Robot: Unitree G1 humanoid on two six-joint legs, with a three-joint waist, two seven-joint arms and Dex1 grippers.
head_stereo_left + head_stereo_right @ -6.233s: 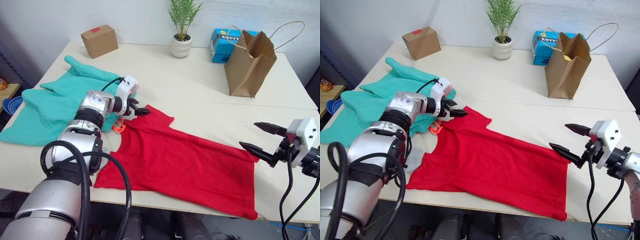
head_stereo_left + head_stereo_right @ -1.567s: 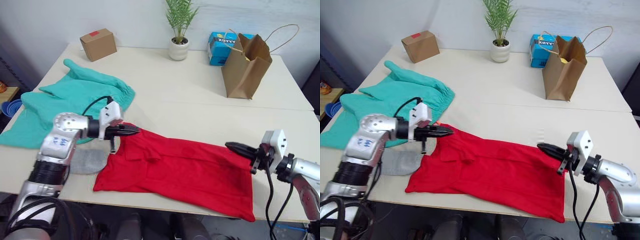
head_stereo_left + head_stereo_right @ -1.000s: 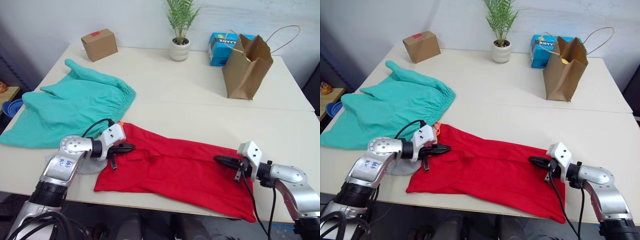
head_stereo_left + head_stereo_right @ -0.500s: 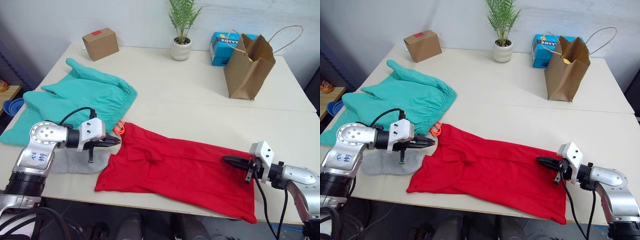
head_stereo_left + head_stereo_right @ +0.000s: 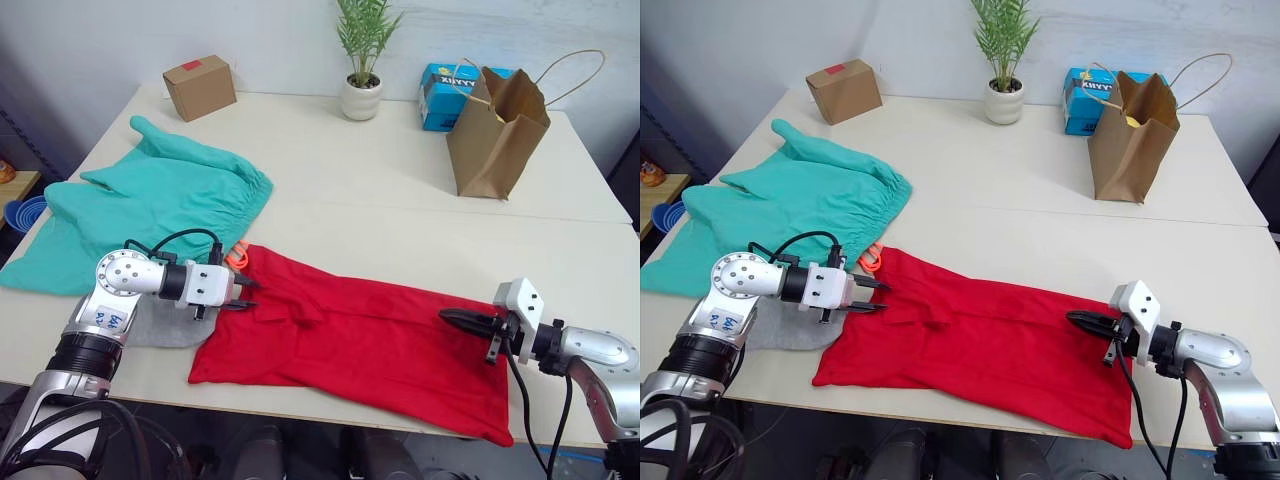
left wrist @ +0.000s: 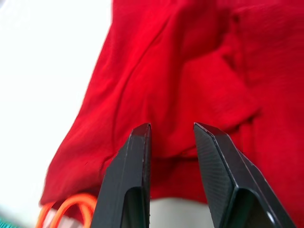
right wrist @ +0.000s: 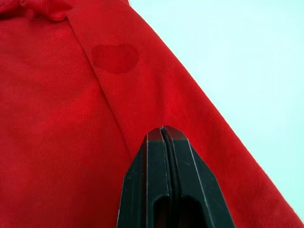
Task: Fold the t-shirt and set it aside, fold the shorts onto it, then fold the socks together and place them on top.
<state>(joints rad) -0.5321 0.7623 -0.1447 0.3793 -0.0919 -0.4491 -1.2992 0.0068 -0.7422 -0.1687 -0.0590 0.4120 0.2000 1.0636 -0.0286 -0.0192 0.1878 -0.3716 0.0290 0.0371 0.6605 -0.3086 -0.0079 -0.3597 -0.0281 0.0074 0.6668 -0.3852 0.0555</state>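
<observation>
- At the table's (image 5: 330,170) near side, 8 o'clock of its middle, the left gripper (image 5: 246,296) hovers with its fingers (image 6: 130,175) parted by a narrow gap, tips at the collar end of the t-shirt (image 5: 360,340); no cloth lies between them.
- At 4 o'clock, the right gripper (image 5: 1077,319) has its fingers (image 7: 166,175) pressed flat together, tips low over the t-shirt's hem end; whether any cloth is pinched cannot be told.
- T-shirt: folded lengthwise into a long red band, running from the left gripper at 9 o'clock to the right gripper at 3 o'clock; its near edge lies close to the table's front edge.
- Socks (image 5: 165,322): a grey patch under the left arm, touching the t-shirt's collar end at 9 o'clock.
- Shorts (image 5: 140,215): spread at 10 o'clock of the t-shirt, the orange drawstring (image 5: 238,258) just beside the collar; their far leg reaches the table's left edge.
- Open room: bare tabletop from 11 to 2 o'clock of the t-shirt, up to the cardboard box (image 5: 200,86), the potted plant (image 5: 362,60), the blue carton (image 5: 450,82) and the paper bag (image 5: 497,130) along the far edge.
- Change over the last half second: the left gripper has moved back toward 3 o'clock, from over the socks to the collar, and its fingers have parted; the right gripper stays at the hem end, fingers together; the t-shirt lies as it did.
</observation>
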